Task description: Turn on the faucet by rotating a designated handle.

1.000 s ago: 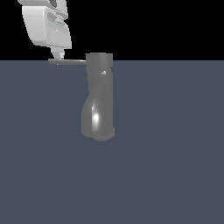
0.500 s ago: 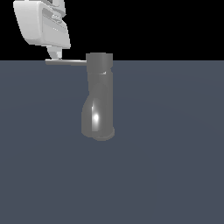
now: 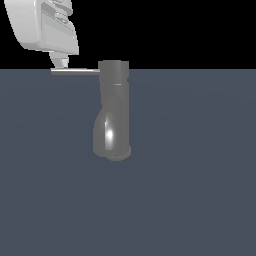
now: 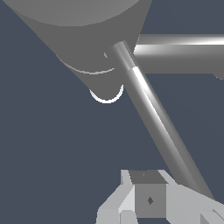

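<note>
Where the handle [image 3: 75, 71] ends, the end effector [image 3: 61, 61] hovers.

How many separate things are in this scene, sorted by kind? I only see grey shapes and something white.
Faucet: 1
Handle jutting from its top cap: 1
White robot gripper: 1
Grey floor: 1
Total: 4

Flat, dim rendering throughout; no shadows cast. Specular glare is seen on the faucet [image 3: 111, 134] and handle [image 4: 153, 109].
</note>
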Controlling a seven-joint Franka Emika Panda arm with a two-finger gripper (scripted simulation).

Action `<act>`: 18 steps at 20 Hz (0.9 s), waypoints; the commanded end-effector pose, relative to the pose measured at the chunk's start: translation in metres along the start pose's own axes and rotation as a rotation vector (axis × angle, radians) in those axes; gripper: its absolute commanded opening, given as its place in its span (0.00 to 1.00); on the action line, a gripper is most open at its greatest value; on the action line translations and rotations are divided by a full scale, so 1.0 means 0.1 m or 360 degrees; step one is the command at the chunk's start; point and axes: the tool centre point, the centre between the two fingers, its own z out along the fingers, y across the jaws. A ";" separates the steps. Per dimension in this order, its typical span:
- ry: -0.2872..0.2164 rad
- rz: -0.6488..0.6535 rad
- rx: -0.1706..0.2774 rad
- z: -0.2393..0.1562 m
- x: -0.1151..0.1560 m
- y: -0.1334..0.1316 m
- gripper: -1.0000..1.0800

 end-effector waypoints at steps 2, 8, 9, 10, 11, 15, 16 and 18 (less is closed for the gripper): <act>0.0002 -0.0004 -0.0005 0.00 0.00 0.12 0.00; 0.0004 0.0001 0.0000 0.00 0.02 0.18 0.00; 0.0004 0.0001 0.0000 0.00 0.04 0.21 0.00; 0.0004 0.0001 0.0000 0.00 0.06 0.23 0.00; 0.0004 0.0001 0.0000 0.00 0.09 0.25 0.00; 0.0004 0.0000 -0.0001 0.00 0.18 0.34 0.00; 0.0004 0.0000 -0.0001 0.00 0.21 0.36 0.00; 0.0004 0.0000 -0.0001 0.00 0.26 0.41 0.00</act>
